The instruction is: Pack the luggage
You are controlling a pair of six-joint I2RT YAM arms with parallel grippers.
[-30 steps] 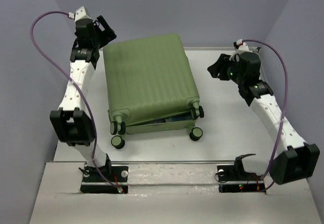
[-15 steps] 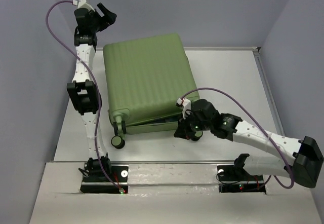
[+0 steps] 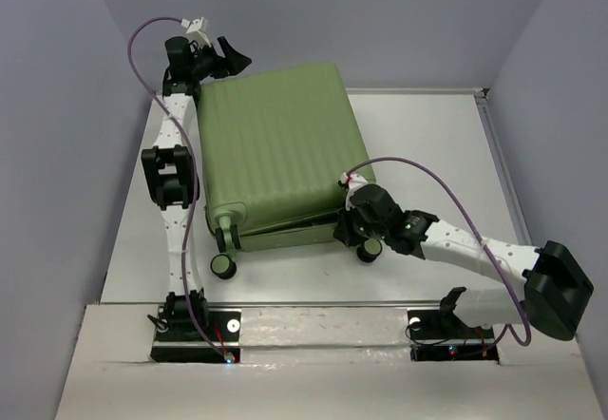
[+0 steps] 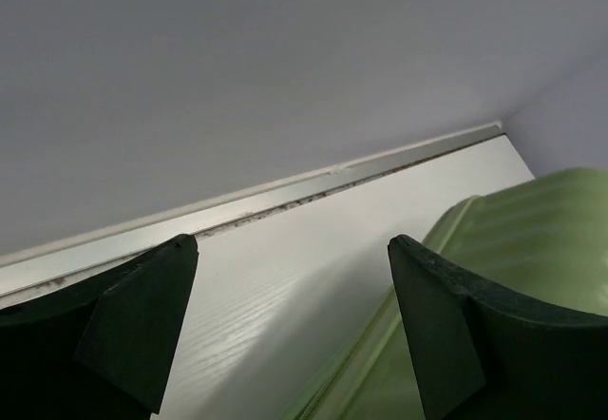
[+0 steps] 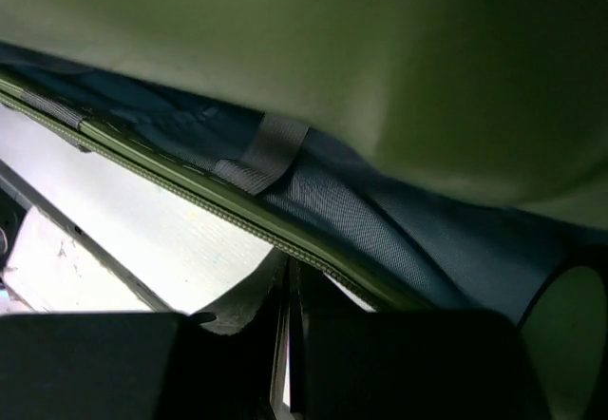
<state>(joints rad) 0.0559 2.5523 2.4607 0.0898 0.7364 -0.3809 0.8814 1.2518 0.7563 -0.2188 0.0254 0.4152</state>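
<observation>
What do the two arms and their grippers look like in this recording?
Both the left arm and right arm have slim white links joined by boxy black joints. A thin purple cable loops along each. The left gripper and right gripper are black, with blunt wedge-shaped fingers. No markings are legible.

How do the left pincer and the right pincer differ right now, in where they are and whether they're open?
The left pincer is up by the far left corner of the suitcase. The right pincer sits low at its near right corner, by the gap showing blue lining. The left pincer is open and empty, while the right pincer looks shut. Both are at the suitcase's edges.
</observation>
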